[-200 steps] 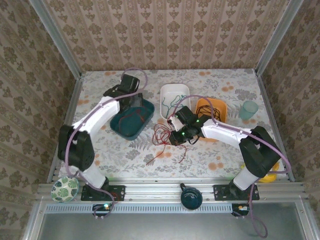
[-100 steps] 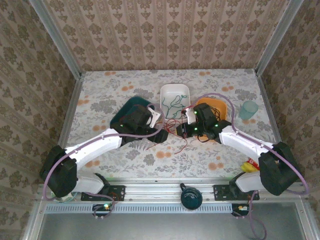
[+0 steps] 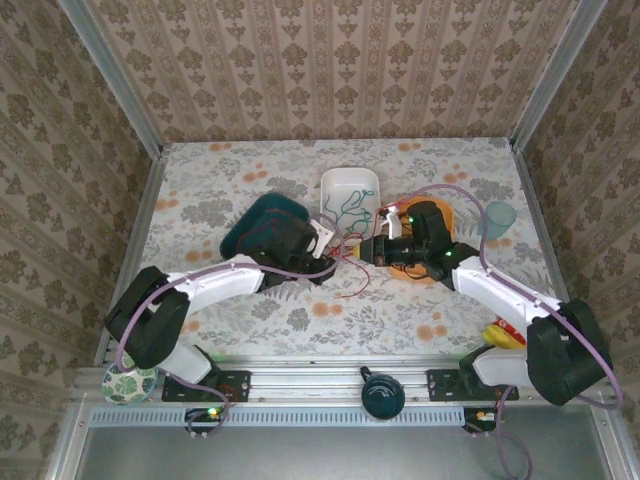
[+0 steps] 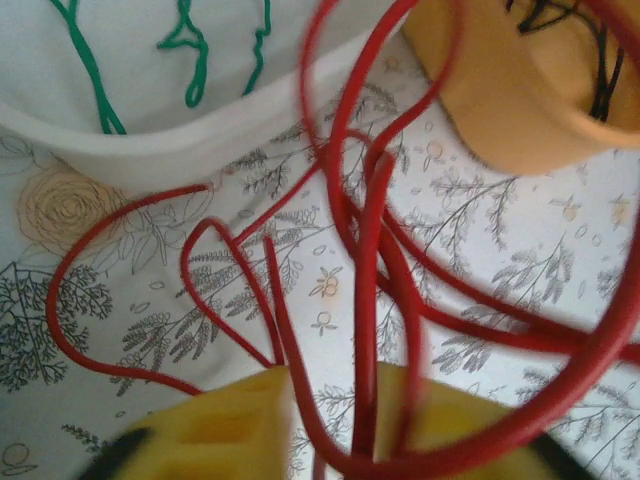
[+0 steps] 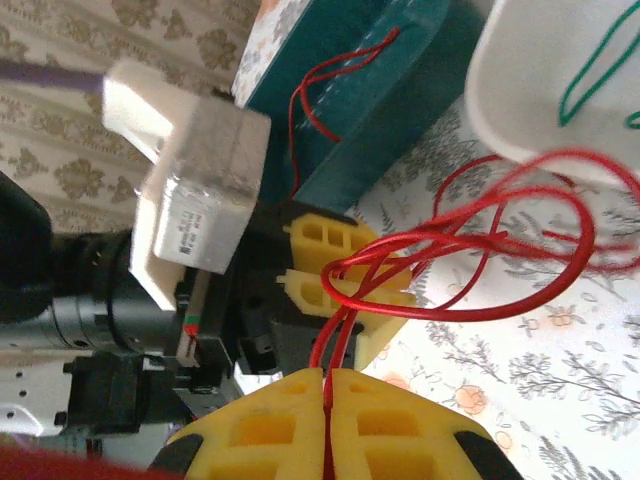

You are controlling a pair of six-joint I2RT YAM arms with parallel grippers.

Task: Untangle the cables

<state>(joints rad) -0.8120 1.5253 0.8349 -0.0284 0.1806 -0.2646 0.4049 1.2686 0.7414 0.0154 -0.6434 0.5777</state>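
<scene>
A tangle of red cables hangs stretched between my two grippers over the middle of the table. My right gripper is shut, with a red strand pinched between its yellow fingers. Facing it, my left gripper is closing around several red strands. Green cables lie in the white tray. Black cables sit in the orange bowl. Another red cable rests in the teal tray.
A pale green cup stands at the right rear. A patterned bowl sits off the front left corner, and a yellow object lies beside the right arm's base. Walls close in three sides.
My left arm swung from the teal tray to the centre and its jaws began closing on the red cables. My right gripper carried the red tangle back and to the right.
</scene>
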